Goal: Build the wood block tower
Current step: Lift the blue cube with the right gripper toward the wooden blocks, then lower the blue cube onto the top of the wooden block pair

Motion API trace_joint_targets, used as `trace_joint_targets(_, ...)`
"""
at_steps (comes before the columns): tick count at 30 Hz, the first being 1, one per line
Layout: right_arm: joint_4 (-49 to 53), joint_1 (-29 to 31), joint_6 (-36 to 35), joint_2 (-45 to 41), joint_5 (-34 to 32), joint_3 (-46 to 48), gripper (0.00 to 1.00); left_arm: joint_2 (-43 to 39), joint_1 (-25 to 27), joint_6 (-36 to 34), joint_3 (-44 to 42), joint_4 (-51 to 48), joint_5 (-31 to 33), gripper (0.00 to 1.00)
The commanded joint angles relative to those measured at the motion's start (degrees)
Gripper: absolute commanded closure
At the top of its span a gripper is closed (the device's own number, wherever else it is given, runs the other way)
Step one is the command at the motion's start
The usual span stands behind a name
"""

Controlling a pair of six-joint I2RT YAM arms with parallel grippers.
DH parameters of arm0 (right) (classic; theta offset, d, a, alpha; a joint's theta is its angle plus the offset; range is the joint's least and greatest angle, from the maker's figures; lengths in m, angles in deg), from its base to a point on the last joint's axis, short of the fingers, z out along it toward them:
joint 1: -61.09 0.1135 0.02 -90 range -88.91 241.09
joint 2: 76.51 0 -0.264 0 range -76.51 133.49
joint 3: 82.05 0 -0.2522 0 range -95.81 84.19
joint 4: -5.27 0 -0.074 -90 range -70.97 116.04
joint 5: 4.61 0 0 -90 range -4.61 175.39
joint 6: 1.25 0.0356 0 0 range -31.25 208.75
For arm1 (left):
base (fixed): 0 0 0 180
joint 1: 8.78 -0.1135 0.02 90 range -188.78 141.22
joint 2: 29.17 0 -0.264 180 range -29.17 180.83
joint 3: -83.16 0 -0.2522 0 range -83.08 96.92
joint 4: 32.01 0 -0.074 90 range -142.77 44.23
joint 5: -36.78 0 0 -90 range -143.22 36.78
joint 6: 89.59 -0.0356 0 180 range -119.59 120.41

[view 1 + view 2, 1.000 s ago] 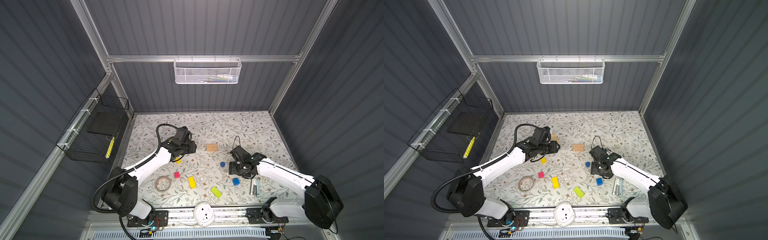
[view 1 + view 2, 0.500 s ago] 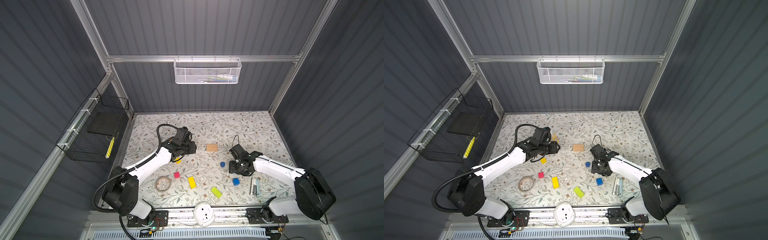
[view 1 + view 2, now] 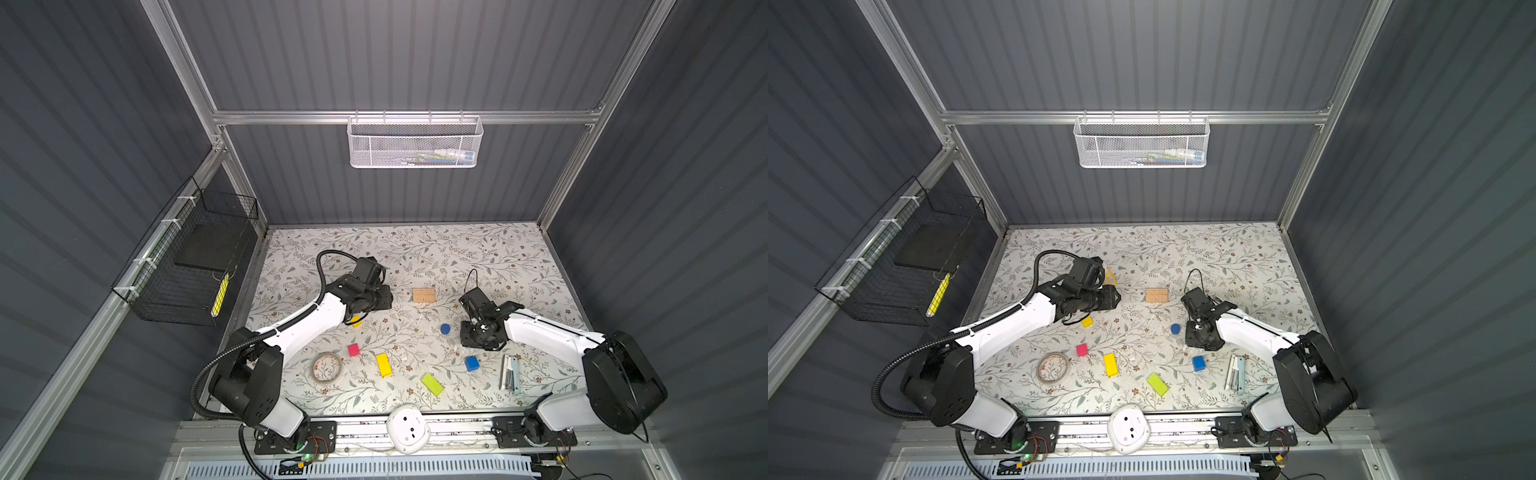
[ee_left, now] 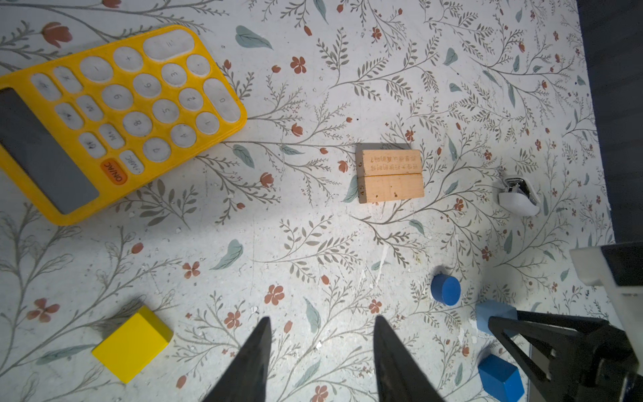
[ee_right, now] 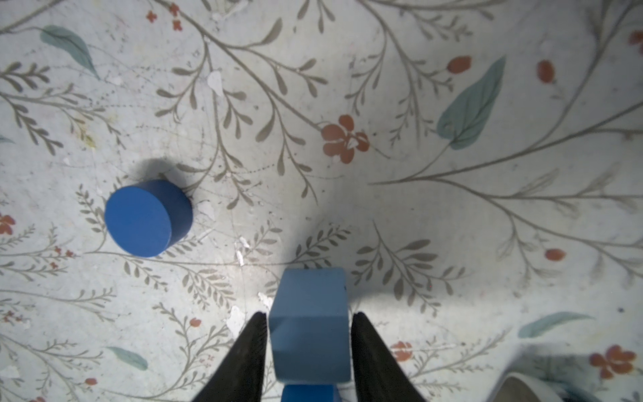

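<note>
My right gripper (image 5: pixel 309 315) is low over the mat, shut on the light-blue cube (image 5: pixel 309 323), one finger on each side. The cube rests on the mat. A blue short cylinder (image 5: pixel 142 219) stands just beside it, and a blue cube (image 3: pixel 471 363) lies nearer the front. Two tan bars (image 4: pixel 389 175) lie side by side at mid-table. My left gripper (image 4: pixel 322 318) hovers open over bare mat with nothing between its fingers, and a yellow cube (image 4: pixel 132 344) sits close by. Toward the front lie a pink cube (image 3: pixel 353 350), a yellow bar (image 3: pixel 383 365) and a lime bar (image 3: pixel 432 384).
A yellow calculator (image 4: pixel 114 104) lies under the left arm. A clear tape roll (image 3: pixel 326 367) sits at front left and a stapler-like tool (image 3: pixel 510 372) at front right. A small white clip (image 4: pixel 518 202) lies to the right of the tan bars. A white dome (image 3: pixel 407 428) sits on the front rail.
My right gripper's fingers have drawn in from wide apart onto the light-blue cube, and its arm has shifted slightly. The left arm has moved down slightly.
</note>
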Motion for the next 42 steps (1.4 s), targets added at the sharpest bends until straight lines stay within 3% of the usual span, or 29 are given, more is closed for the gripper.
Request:
trace_joint_targets(1, 0.27, -0.11, -0.39, 1.15, -0.35, 0.02, 0.6, 0.8, -0.38, -1.27, 1.06, -0.84, -0.24, 0.52)
trace_joint_targets(6, 0.18, -0.15, -0.44, 1.96, -0.21, -0.31, 0.64, 0.9, -0.38, -1.29, 0.97, -0.78, -0.24, 0.52)
trace_joint_targets(12, 2.41, -0.18, -0.3, 0.98, -0.64, -1.91, 0.9, 0.56, -0.38, -1.4, 0.82, -0.9, 0.11, 0.52)
trace_joint_targets(17, 6.97, -0.16, -1.75, -1.09, -2.93, -7.74, 1.0, 0.28, -0.38, -2.08, 0.45, -1.15, 1.64, 0.52)
trace_joint_targets(23, 9.38, -0.13, -4.59, 1.55, -2.3, -18.1, 1.0, 0.73, -0.42, -2.72, 0.6, -2.01, 3.02, 0.52)
trace_joint_targets(33, 12.17, -0.11, -7.15, 16.88, -1.06, -37.46, 1.0, -0.02, -1.28, -3.95, 0.01, -3.98, 6.52, 0.52)
trace_joint_targets(42, 12.75, 1.54, -7.24, 27.54, 0.25, -48.08, 1.0, -0.43, -3.54, -4.57, -1.13, -4.29, 6.01, 0.52)
